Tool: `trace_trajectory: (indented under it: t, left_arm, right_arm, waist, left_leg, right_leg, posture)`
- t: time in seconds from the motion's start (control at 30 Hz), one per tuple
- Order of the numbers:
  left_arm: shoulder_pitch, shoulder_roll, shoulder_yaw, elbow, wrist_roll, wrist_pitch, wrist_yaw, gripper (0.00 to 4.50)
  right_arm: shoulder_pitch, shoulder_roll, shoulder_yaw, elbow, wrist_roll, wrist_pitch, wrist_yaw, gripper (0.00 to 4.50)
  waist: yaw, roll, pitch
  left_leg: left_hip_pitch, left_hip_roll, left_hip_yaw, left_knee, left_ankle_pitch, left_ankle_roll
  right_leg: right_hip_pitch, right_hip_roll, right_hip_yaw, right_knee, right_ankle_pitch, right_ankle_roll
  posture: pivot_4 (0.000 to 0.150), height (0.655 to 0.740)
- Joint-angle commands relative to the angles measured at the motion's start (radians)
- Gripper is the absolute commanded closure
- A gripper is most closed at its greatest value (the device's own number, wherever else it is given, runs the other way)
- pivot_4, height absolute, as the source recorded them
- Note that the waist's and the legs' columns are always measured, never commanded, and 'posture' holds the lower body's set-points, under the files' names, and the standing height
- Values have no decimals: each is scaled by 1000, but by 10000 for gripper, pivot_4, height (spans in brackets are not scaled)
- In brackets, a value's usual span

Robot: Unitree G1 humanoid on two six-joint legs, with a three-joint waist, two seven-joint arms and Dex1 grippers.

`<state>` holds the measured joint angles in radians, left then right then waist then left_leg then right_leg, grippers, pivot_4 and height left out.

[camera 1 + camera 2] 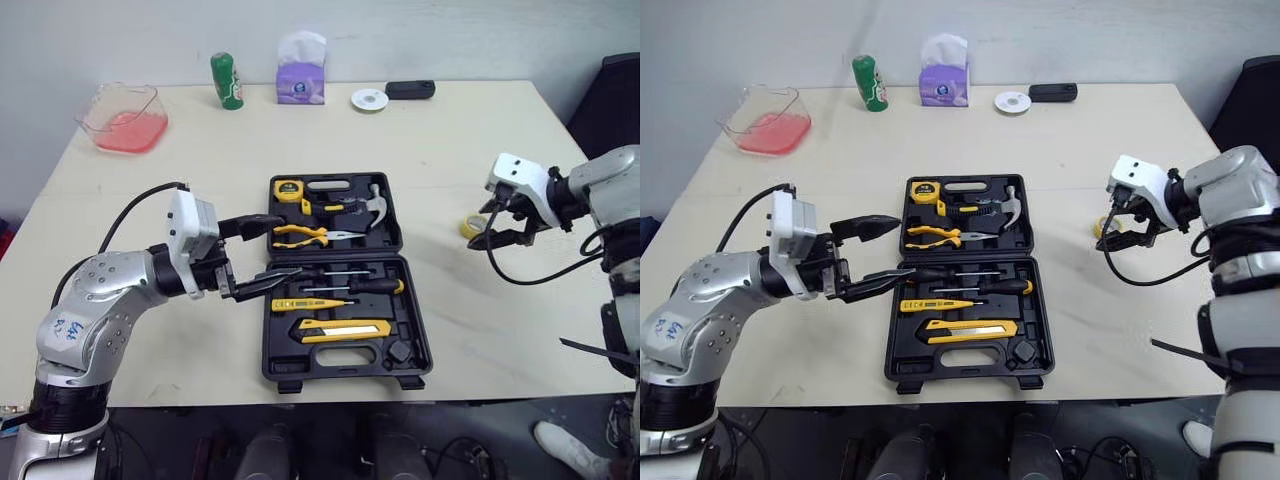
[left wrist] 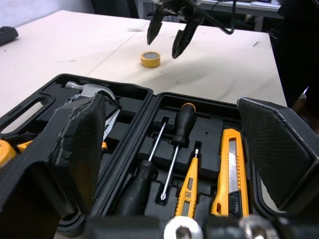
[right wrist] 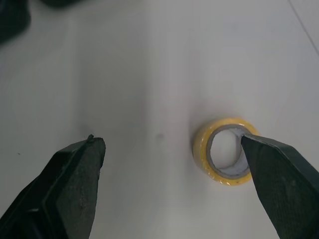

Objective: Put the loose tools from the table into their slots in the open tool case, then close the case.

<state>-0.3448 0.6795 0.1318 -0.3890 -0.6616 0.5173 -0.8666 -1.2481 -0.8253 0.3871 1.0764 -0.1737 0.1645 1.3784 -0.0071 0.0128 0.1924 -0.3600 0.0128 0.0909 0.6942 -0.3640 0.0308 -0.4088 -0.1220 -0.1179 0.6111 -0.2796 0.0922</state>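
Observation:
The black tool case (image 1: 279, 330) lies open in the middle of the table. It holds a tape measure (image 1: 289, 189), a hammer (image 1: 372, 204), pliers (image 1: 305, 236), screwdrivers (image 1: 350, 285) and a yellow utility knife (image 1: 345, 329). My left gripper (image 1: 283, 247) hangs open over the case's left edge with nothing between its fingers. A yellow tape roll (image 1: 472, 226) lies flat on the table to the right of the case. My right gripper (image 1: 502, 236) hovers open just above it. In the right wrist view one fingertip (image 3: 279, 169) overlaps the roll (image 3: 202, 147), and the other stands well clear.
Along the table's far edge stand a clear container with pink contents (image 1: 125, 120), a green can (image 1: 227, 80), a purple tissue pack (image 1: 301, 75), a white disc (image 1: 369, 99) and a black object (image 1: 410, 89). Bare tabletop surrounds the case.

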Motion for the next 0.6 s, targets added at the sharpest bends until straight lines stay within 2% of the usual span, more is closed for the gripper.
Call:
trace_trajectory:
  t: [0.03, 0.27, 0.6]
  left_arm:
    - [5, 5, 7, -51, -7, 1, 10, 750]
    - [23, 12, 15, -81, -9, 12, 22, 750]
    - [34, 11, 20, -97, -8, 13, 41, 750]
  right_arm:
    - [-51, 20, -12, 85, -41, -56, -15, 0]
    - [-75, 56, -15, 186, -104, -79, -67, 0]
    - [-84, 87, -30, 221, -132, -78, -87, 0]
  waist:
    - [0, 0, 0]
    - [0, 0, 0]
    - [-19, 0, 0]
  left_leg:
    - [0, 1, 0, 0, 0, 0]
    - [-1, 2, 0, 1, 0, -1]
    - [-1, 2, 0, 1, 0, -1]
  right_leg:
    - [0, 3, 1, 0, 0, 0]
    - [-1, 4, 2, 1, 0, 0]
    - [-1, 4, 2, 1, 0, 0]
  posture:
    - [1500, 7400]
    - [1500, 7400]
    - [1500, 7400]
